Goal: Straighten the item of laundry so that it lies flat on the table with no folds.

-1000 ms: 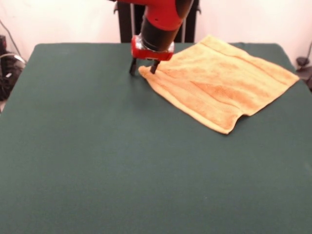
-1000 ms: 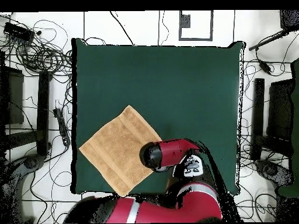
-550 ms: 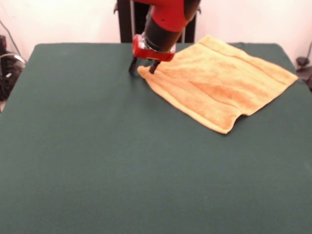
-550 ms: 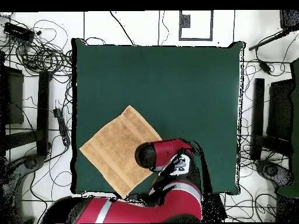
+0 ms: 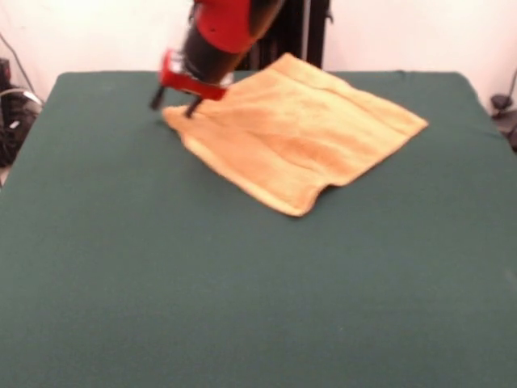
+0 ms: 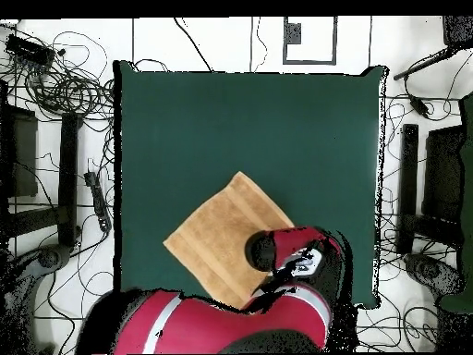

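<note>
A large rectangular desk [image 5: 161, 307] with a dark green felt-like top fills most of the front view. A golden-orange terry towel [image 5: 299, 137] lies on its far half, a little right of centre. The towel is roughly square and sits turned like a diamond, so its corners point toward the desk's edges; no side is clearly longer. Woven bands run diagonally across it. Its near corner is slightly curled, and soft ridges cross the middle.

A red and black robot arm [image 6: 212, 324] reaches down over the towel's left corner. Its gripper [image 5: 172, 103] sits at that corner, with two dark fingers [image 5: 191, 109] astride it. The picture is blurred there, but the fingers are spread wide, not clenched on the cloth.

From overhead, the towel [image 6: 222, 236] lies toward the desk's [image 6: 249, 120] lower edge, partly hidden by the arm.
</note>
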You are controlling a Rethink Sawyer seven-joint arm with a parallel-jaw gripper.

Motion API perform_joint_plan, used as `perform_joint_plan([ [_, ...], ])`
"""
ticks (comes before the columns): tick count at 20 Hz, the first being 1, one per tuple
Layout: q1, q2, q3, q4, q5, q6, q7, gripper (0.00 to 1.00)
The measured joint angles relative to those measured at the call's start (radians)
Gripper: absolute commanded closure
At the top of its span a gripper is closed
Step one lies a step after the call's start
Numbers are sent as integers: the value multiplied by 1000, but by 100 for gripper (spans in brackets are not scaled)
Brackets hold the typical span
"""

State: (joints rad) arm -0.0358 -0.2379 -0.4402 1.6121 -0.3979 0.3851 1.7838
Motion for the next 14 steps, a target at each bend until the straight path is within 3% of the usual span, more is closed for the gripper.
perform_joint_plan([
  [6,-77,48,-75,-15,-37,-96,0,0],
  [14,-208,39,-74,-16,-94,-167,0,0],
])
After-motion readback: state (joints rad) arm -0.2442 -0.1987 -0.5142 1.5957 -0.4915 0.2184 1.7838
